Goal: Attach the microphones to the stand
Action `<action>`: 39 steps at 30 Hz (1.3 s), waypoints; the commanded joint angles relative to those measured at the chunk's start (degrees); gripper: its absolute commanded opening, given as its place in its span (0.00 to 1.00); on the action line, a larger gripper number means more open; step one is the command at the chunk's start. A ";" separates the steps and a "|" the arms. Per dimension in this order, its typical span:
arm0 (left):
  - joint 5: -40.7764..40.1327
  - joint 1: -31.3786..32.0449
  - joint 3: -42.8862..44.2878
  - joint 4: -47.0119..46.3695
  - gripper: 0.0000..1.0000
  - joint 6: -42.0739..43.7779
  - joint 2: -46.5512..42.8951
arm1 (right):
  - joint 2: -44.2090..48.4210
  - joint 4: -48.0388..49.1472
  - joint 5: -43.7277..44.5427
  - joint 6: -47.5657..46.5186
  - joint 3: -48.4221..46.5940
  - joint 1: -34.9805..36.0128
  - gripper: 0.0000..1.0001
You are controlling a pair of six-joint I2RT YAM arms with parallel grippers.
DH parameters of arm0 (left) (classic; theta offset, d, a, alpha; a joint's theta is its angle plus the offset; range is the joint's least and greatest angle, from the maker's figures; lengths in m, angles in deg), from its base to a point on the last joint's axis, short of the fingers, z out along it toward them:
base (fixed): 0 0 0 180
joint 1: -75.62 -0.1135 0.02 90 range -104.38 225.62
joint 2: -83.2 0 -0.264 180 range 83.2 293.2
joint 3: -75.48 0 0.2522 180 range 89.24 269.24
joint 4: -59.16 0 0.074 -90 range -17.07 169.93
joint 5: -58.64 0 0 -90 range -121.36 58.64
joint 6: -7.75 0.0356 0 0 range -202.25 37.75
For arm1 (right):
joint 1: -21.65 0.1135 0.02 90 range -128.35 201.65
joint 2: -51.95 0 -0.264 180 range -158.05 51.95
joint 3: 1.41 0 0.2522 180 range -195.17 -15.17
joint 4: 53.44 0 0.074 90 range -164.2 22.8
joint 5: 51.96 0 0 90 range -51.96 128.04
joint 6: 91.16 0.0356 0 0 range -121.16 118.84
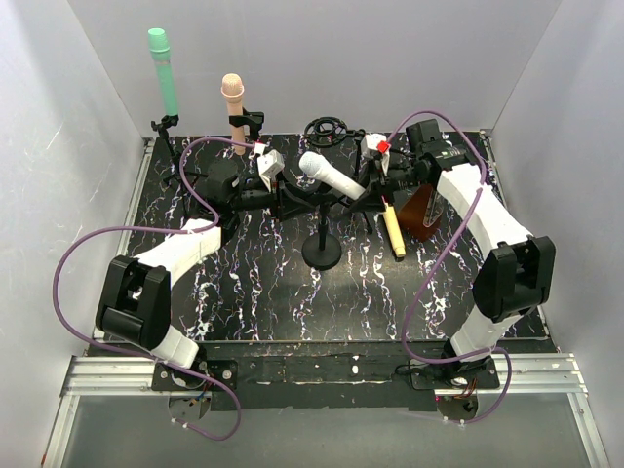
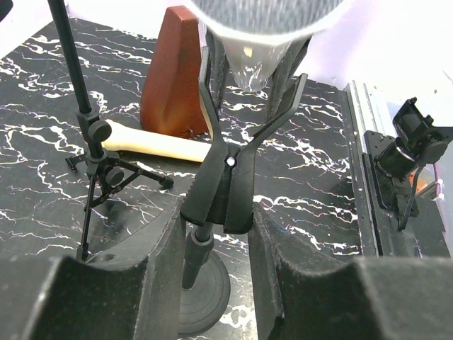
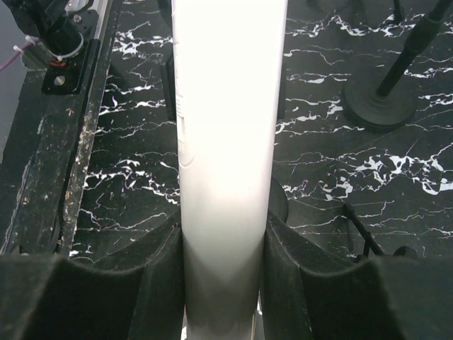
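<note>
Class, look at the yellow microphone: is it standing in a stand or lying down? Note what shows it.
Lying down. The yellow microphone rests flat on the table beside the brown wedge, in no stand.

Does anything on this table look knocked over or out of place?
The yellow microphone lies flat on the table beside the brown wedge, while the green microphone and pink microphone stand upright at the back. The white microphone is slanted, not upright.
</note>
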 commanded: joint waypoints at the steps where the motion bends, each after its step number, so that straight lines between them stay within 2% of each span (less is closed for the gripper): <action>1: 0.44 0.32 1.56 1.30 0.12 0.86 0.19 | -1.61 -3.34 0.65 -4.57 -2.58 1.50 0.05; 6: 0.79 0.23 1.65 0.94 0.11 0.42 0.28 | -4.86 -7.21 5.48 -8.96 -3.80 4.49 0.05; 14: 1.06 0.23 1.47 1.82 0.12 0.50 -0.25 | -5.75 -7.22 7.95 -8.27 -3.81 6.34 0.04; 19: 0.18 0.32 1.38 2.09 0.18 0.15 -0.60 | -4.08 -6.51 7.95 -7.39 -2.23 6.34 0.04; 20: -0.08 0.23 1.47 2.17 0.24 -0.02 -0.77 | -3.73 -6.42 7.95 -7.30 -2.05 6.34 0.04; 22: -0.35 0.23 1.38 2.35 0.29 -0.11 -1.04 | -2.68 -5.81 8.47 -6.60 -1.44 6.34 0.04; 26: -0.35 0.23 1.73 4.54 0.29 1.29 -1.83 | -0.83 -5.54 10.67 -5.36 -0.91 6.17 0.04; 30: 0.09 0.23 3.14 8.84 0.22 4.10 -2.01 | -0.39 -9.66 14.36 -5.28 -3.53 6.17 0.05; 35: -0.35 0.23 3.40 9.73 0.22 4.55 -2.45 | -1.53 -14.33 15.16 -6.16 -5.74 6.25 0.04; 37: -0.52 0.23 3.49 9.56 0.24 4.02 -2.27 | -1.79 -14.16 14.72 -5.54 -5.74 6.17 0.04; 39: -1.22 0.23 3.32 9.38 0.32 3.41 -2.45 | -1.97 -13.46 14.72 -4.32 -5.92 6.25 0.05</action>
